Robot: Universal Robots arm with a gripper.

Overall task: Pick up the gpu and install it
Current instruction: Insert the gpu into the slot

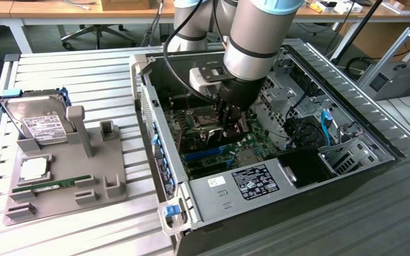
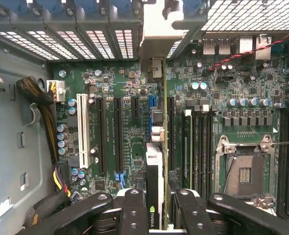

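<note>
Green-board gpu (image 2: 155,164) w/ black cooler sits edge-on between the gripper (image 2: 156,193) fingers. Jaws are closed on its two faces, gripping it near the top edge. The card is inside the PC case (image 1: 212,192), upright over the motherboard (image 2: 125,83), with its silver bracket (image 2: 154,46) pointing toward the rear vent slots. It runs along a line between the black expansion slots (image 2: 119,132) and the RAM slots (image 2: 198,142). Can't tell if the bottom edge is touching a slot or hanging just above one.

Handling, my read:
- Light-ish and stiff, so it shouldn't flex or sag in the grip.
- Fragile where it counts: exposed components and edge contacts. Squeezing bare PCB is a bad idea.
- Cooler shroud looks like smooth plastic and prob. a bit slippery, so a tilt in the jaws is possible.
- Best hold is across cooler and board back, mid-length, as it is now. That keeps the bracket and bottom edge free.

Over on the exterior view's left, the hard drive (image 1: 38,125) and RAM stick (image 1: 52,185) sit on the grey fixture (image 1: 112,197), well apart from the arm.
</note>
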